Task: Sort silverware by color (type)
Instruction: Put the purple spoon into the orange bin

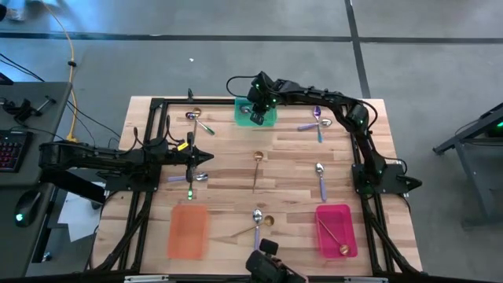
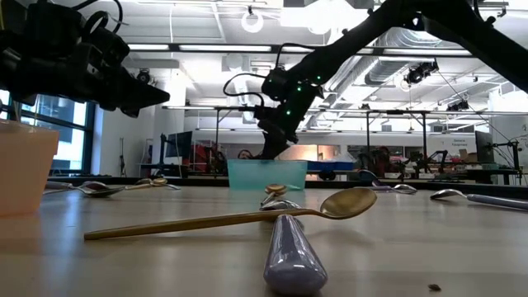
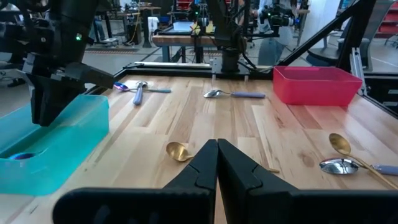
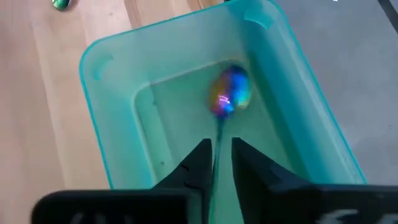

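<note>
My right gripper [image 1: 256,115] [image 4: 222,149] hangs over the green tray [image 1: 269,119], slightly open, letting go of an iridescent spoon [image 4: 230,94]. My left gripper [image 1: 211,157] [image 3: 217,148] hovers shut above the table's left half, touching nothing. A lilac-handled silver spoon [image 1: 189,178] lies just near of it. On the wood lie a gold spoon [image 1: 257,167], a silver spoon [image 1: 321,179], an iridescent spoon crossed with a silver one, a pair [image 1: 200,121] far left, and a silver and a gold spoon [image 1: 259,222] near the front. One gold spoon [image 1: 333,234] lies in the pink tray [image 1: 350,228]. My right gripper has the iridescent spoon's thin handle [image 4: 217,134] loose between its two parted fingers, coming from above and pointing down into the green tray. The spoon is loose below the fingers, bowl [image 4: 231,93] lowest, inside the tray walls. Whether the bowl touches the tray floor I cannot tell.
The orange tray [image 1: 189,229] sits at the near left, the pink tray at the near right, the green tray at the far middle. A black frame [image 1: 149,126] borders the table. Bare wood shows between the scattered spoons in the middle.
</note>
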